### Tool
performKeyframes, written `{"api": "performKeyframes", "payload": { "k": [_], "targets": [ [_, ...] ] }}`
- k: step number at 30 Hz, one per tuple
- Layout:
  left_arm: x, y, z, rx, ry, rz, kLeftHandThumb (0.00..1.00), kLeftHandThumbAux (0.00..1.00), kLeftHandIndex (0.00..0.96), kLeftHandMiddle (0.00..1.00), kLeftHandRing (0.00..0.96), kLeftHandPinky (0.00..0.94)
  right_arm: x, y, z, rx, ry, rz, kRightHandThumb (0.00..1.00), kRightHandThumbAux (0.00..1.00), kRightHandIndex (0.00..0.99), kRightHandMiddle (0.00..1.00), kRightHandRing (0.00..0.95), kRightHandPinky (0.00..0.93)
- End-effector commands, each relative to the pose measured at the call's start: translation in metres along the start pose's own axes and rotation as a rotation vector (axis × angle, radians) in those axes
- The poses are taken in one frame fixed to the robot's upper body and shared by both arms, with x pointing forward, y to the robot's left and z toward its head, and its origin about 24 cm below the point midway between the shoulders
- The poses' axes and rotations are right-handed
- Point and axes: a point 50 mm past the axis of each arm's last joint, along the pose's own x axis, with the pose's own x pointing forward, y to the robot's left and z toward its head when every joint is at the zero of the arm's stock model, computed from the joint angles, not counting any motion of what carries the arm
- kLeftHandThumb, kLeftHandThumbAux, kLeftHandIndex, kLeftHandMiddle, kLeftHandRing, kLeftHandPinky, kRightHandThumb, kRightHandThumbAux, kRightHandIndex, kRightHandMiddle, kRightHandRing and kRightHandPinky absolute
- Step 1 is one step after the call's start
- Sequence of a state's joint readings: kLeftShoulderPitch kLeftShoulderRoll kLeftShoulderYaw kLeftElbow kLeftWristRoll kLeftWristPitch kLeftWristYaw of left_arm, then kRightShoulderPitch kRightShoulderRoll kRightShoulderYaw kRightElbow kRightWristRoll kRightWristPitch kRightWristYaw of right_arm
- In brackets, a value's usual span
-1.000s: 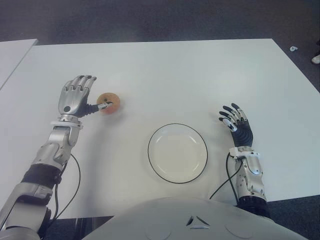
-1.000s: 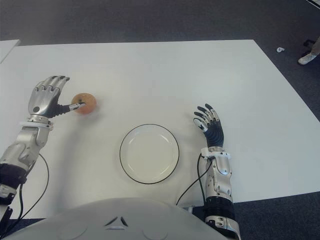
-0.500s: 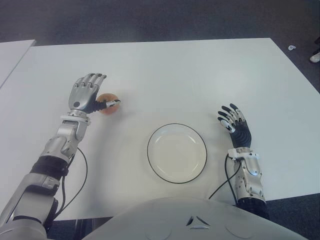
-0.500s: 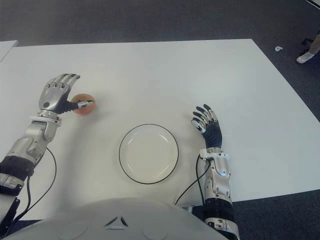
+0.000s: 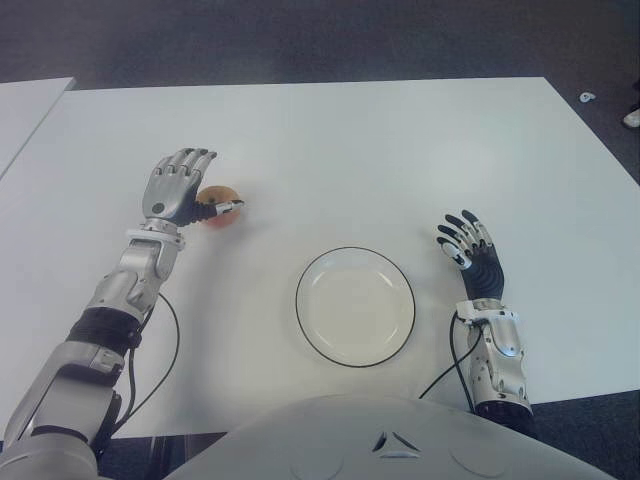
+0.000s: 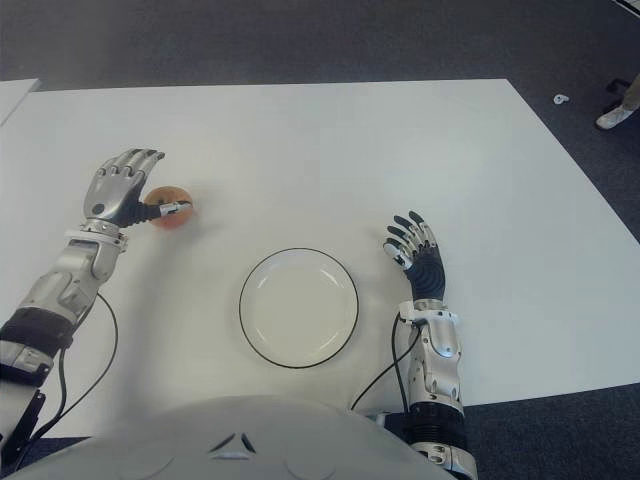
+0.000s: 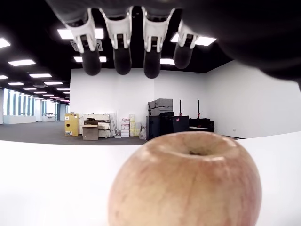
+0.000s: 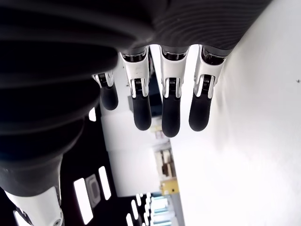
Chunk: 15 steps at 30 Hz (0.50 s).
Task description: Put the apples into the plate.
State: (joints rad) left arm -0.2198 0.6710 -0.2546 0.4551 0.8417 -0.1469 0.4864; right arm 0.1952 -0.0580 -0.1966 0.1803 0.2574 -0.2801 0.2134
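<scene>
One reddish-yellow apple [image 5: 217,203] sits on the white table [image 5: 360,150], left of centre. My left hand [image 5: 193,188] is right beside it on its left, with the thumb lying across the apple's near side and the fingers [image 7: 122,52] spread above it, not closed. In the left wrist view the apple [image 7: 186,181] fills the space in front of the palm. The white, black-rimmed plate [image 5: 355,305] lies in the near middle with nothing in it. My right hand [image 5: 466,244] shows to the plate's right, fingers [image 8: 170,113] spread and holding nothing.
A second white table [image 5: 25,105] stands off to the left across a narrow gap. Dark carpet [image 5: 300,40] lies beyond the far edge. A cable [image 5: 165,350] hangs from my left forearm.
My left hand has moved right and closer to the apple, now covering its left side, with the thumb across it. The apple, the plate and my right hand have stayed put.
</scene>
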Motion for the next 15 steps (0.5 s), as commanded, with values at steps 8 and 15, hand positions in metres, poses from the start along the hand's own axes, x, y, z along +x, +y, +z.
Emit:
{"api": "performKeyframes", "payload": {
  "k": [8, 15],
  "targets": [
    [0.0025, -0.0084, 0.0051, -0.021, -0.008, -0.049, 0.279, 0.226, 0.116, 0.124, 0.119, 0.164, -0.0114, -0.0005, -0.0177, 0.04, 0.099, -0.038, 0.518, 0.742, 0.121, 0.244, 0.264, 0.301],
    [0.0038, -0.0097, 0.0075, -0.026, -0.011, -0.063, 0.268, 0.226, 0.111, 0.122, 0.117, 0.166, -0.0119, -0.0003, -0.0173, 0.035, 0.1, -0.039, 0.52, 0.743, 0.118, 0.241, 0.261, 0.291]
  ]
}}
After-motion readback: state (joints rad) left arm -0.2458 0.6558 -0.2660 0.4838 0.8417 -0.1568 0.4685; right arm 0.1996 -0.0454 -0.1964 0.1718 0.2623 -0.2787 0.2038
